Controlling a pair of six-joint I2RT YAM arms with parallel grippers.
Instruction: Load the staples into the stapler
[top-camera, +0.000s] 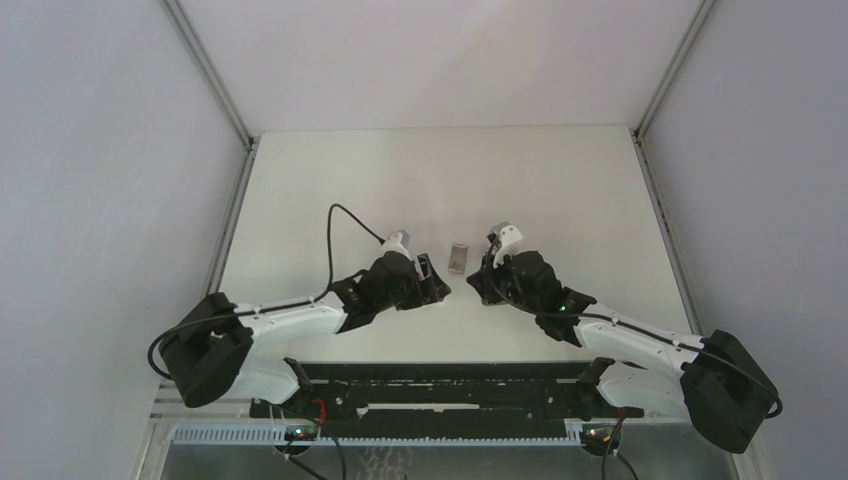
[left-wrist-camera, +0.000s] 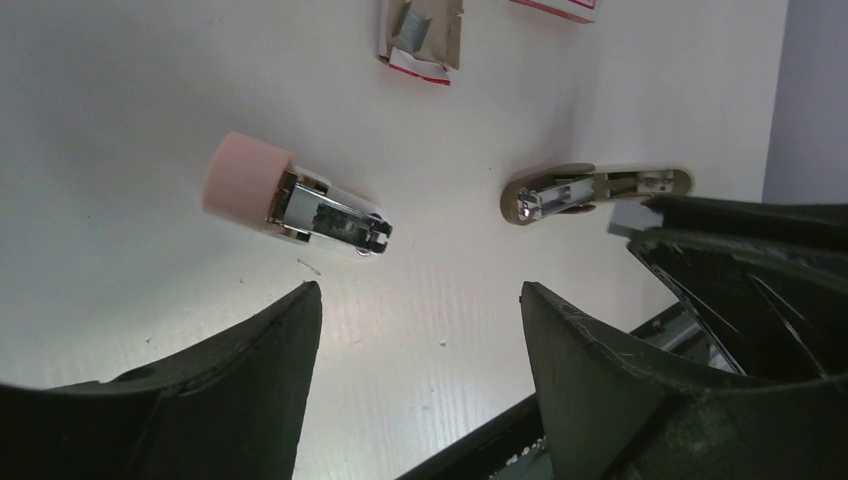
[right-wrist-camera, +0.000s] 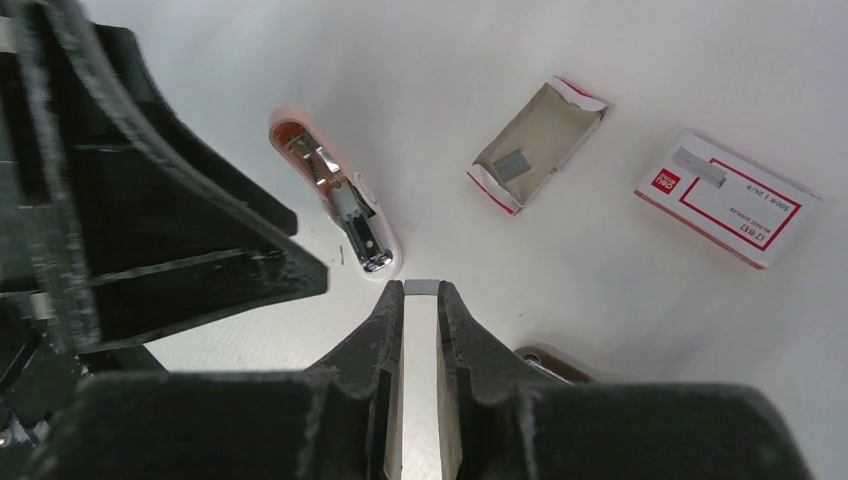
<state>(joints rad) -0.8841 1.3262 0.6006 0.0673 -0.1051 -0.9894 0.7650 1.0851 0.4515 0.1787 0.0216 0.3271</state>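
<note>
**Both arms lowered at the near middle of the white table (top-camera: 400, 170).** The left gripper (left-wrist-camera: 418, 300) stands with its jaws spread wide and nothing between them. The right gripper (right-wrist-camera: 420, 297) is pinched on a thin pale staple strip (right-wrist-camera: 420, 288), whose grey end shows just past the fingertips. The stapler (left-wrist-camera: 295, 205) lies opened on the table beyond the left gripper, with its metal channel exposed and its pink end cap turned away from the right gripper. Neither gripper touches it.

**Surroundings.** A dark grey-brown tool (left-wrist-camera: 590, 188) lies just beside the right gripper's tip and apart from the stapler. Farther out is the inner tray (right-wrist-camera: 535, 140), open, with a few staples (right-wrist-camera: 515, 163) in it. Beyond it, and not touching it, is the white box (right-wrist-camera: 728, 198) with red print, and a short silvery strip (right-wrist-camera: 700, 165) rests on top. Bare table separates the held strip from the stapler's channel. The left gripper's dark finger juts in close beside the stapler's metal end.

**Differences between views.**
- **Top view:** the two grippers face each other closely, with the tray as a small grey rectangle beyond them (the stapler cannot be made out there).
- **Left wrist view:** the box is cut off at the upper edge.
- **Right wrist view:** the box shows whole, but the right finger hides all but a sliver of the dark tool.
</note>
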